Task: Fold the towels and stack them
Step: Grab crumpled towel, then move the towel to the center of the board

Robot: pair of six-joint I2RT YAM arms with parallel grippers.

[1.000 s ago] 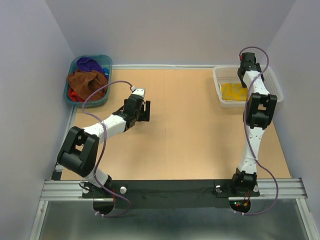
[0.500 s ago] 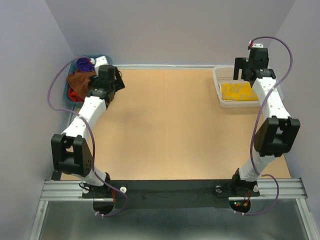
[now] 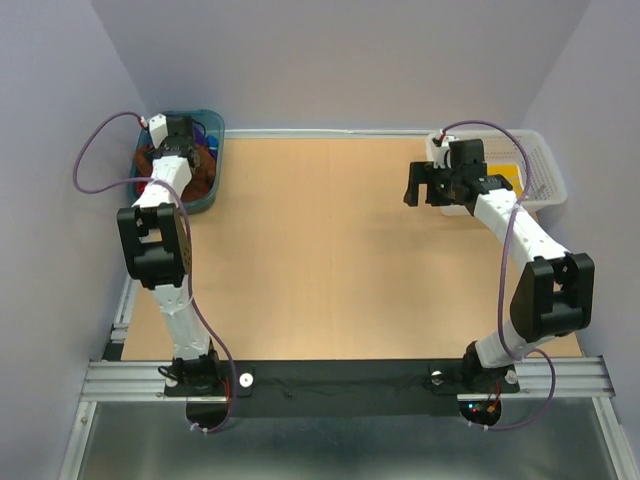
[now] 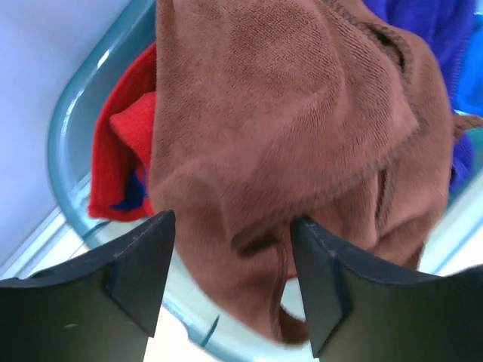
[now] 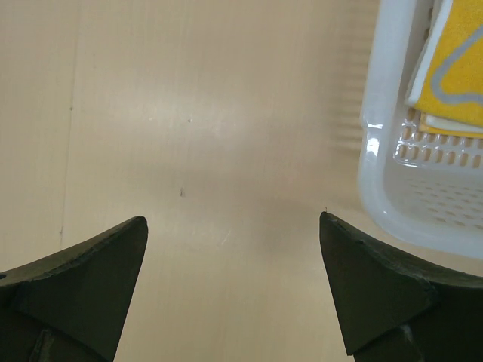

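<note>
Top external: shows the left gripper (image 3: 180,145) at the upper left of the frame, down over the teal plastic tub (image 3: 213,165) and right above the brown towel (image 3: 200,170) heaped inside it. Cannot tell from here how wide its jaws stand. Shows the right gripper (image 3: 425,192) at the upper right, over the bare wooden table (image 3: 320,270), just left of the white mesh basket (image 3: 552,185), jaws spread wide and holding nothing. Shows the yellow towel (image 3: 508,176) lying in that basket, partly hidden behind the arm.

Left wrist: looks down past two dark fingers at the bottom of the frame. Shows the left gripper (image 4: 232,226) with jaws apart and nothing pinched, a drooping fold of the brown towel (image 4: 287,113) in the gap. Cannot tell whether the pads touch the cloth. Shows the red towel (image 4: 121,151) at the left, tucked under the brown one and bearing a blue mark, and a blue-purple towel (image 4: 423,30) at the upper right. Shows the tub's teal wall curving along the left edge.

Right wrist: shows the right gripper (image 5: 232,222) fully spread and empty, only table (image 5: 189,113) between the fingers. Shows the basket (image 5: 377,166) at the right edge, with the folded yellow towel (image 5: 460,60), pale-patterned, in the upper right corner.
</note>
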